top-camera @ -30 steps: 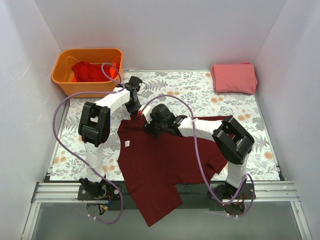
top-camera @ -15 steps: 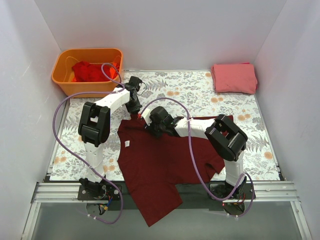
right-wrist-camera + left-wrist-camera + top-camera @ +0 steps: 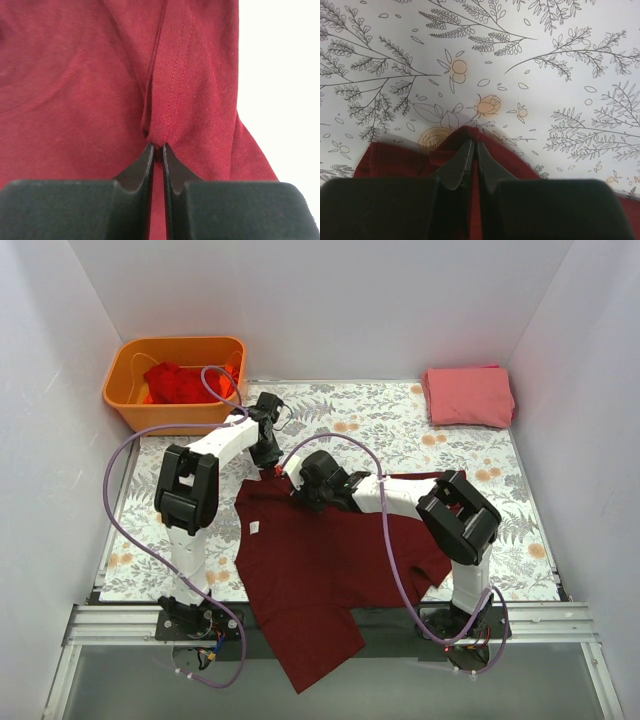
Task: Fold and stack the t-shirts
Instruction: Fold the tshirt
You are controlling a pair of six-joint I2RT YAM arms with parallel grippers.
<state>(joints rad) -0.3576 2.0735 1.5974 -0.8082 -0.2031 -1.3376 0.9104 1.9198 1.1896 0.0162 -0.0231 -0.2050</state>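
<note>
The dark maroon t-shirt [image 3: 320,570] lies spread on the flowered table cloth, its lower end hanging over the near edge. A small white label [image 3: 254,528] shows near its left side. My left gripper [image 3: 271,466] is shut on the shirt's far edge, pinching a peak of cloth [image 3: 470,134]. My right gripper [image 3: 298,490] is shut on a stitched fold of the same shirt [image 3: 170,100] close beside it. A salmon-pink t-shirt [image 3: 468,396] lies folded at the far right corner. Red and orange t-shirts [image 3: 178,382] lie crumpled in the bin.
The orange plastic bin [image 3: 128,410] stands at the far left corner. White walls close in the table on three sides. A metal rail [image 3: 120,622] runs along the near edge by the arm bases.
The right arm's elbow has drawn slightly toward the left and its gripper has closed on the shirt. The left arm has stayed put.
</note>
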